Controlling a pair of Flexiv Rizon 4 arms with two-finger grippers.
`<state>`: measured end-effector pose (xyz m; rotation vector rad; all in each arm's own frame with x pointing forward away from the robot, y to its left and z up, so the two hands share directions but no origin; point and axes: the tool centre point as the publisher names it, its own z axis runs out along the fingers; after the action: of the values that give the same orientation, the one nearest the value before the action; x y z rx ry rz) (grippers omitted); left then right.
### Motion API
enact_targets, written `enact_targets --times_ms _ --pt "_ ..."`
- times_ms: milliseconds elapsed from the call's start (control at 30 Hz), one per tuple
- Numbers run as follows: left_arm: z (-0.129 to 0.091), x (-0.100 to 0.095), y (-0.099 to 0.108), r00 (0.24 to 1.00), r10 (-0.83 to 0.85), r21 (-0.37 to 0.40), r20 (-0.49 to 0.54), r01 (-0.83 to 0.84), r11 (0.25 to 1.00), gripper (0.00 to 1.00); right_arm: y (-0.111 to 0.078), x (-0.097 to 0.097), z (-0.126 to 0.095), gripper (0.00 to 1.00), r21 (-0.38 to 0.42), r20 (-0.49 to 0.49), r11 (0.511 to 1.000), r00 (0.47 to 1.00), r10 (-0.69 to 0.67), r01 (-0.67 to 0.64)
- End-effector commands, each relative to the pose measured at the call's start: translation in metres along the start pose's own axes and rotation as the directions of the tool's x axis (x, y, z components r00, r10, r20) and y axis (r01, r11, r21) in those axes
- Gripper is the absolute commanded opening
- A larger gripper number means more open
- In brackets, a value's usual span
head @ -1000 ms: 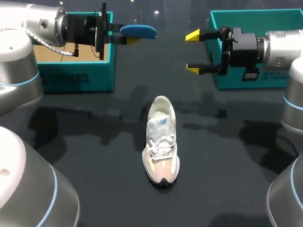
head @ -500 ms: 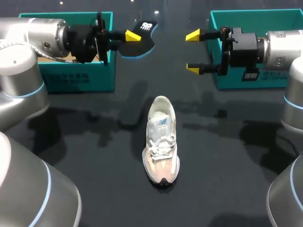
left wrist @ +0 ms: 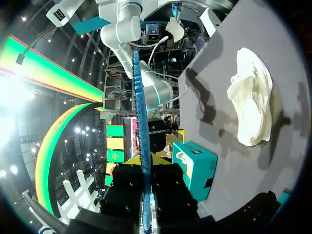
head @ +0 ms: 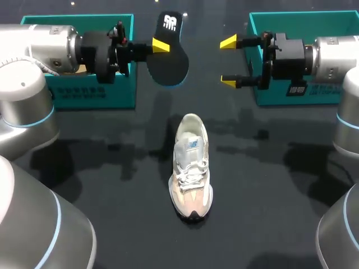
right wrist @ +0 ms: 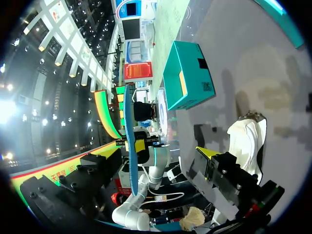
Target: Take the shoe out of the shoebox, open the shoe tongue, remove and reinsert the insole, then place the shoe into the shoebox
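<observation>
A white and beige shoe [head: 190, 167] lies on the dark table, toe toward the near edge; it also shows in the left wrist view [left wrist: 251, 100] and the right wrist view [right wrist: 246, 141]. My left gripper [head: 160, 46] is shut on the insole [head: 168, 59], held in the air above the table behind the shoe, its black face with a white logo turned to the head camera. Seen from the left wrist, the insole [left wrist: 142, 122] is a thin blue edge between the fingers. My right gripper [head: 228, 62] hangs open and empty to the right of the insole, not touching it.
An open teal shoebox [head: 92, 92] stands at the back left behind my left arm. A second teal box part [head: 263, 92] stands at the back right under my right arm. Dark bare tabletop [head: 112, 185] surrounds the shoe.
My left gripper has turned the insole from steeply tilted to about level with its face toward the head camera, and shifted it slightly right. The right arm and the shoe have stayed put.
</observation>
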<state>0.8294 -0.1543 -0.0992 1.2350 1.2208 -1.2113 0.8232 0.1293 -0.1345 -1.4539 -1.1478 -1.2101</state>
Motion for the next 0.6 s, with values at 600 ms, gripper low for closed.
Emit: enact_targets --times_ms 600 --pt "0.020 0.036 0.012 0.993 0.113 -0.030 -0.031 -0.114 0.993 0.00 -0.031 0.003 0.047 1.00 0.116 -0.049 0.981 0.987 -0.154 0.158"
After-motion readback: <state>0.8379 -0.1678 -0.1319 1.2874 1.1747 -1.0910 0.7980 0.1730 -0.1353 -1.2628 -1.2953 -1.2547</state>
